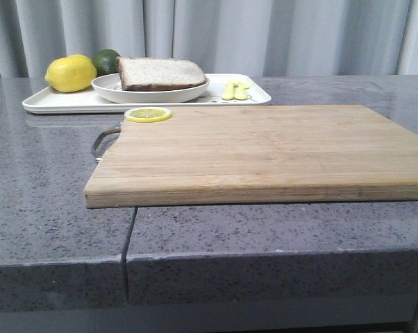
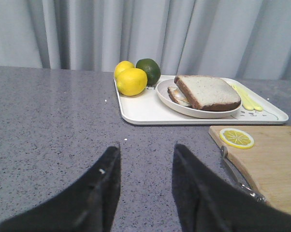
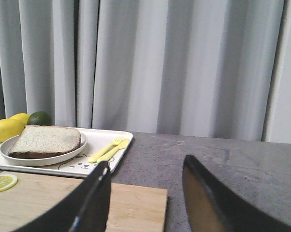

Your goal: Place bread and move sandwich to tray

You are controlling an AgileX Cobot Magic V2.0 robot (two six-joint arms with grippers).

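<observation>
Both my claws, the left (image 2: 145, 186) and the right (image 3: 145, 195), hang released and empty while the sandwich (image 1: 160, 73) sits on its plate (image 1: 108, 87) in the tray (image 1: 56, 102), so a careless sweep could knock the top slice off.

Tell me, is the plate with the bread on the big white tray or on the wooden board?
On the tray. The plate with the bread sits there beside the lemons; the wooden board holds only a lemon slice.

Cutting board (image 1: 264, 149) lies bare except a lemon slice (image 1: 148, 114).
</observation>
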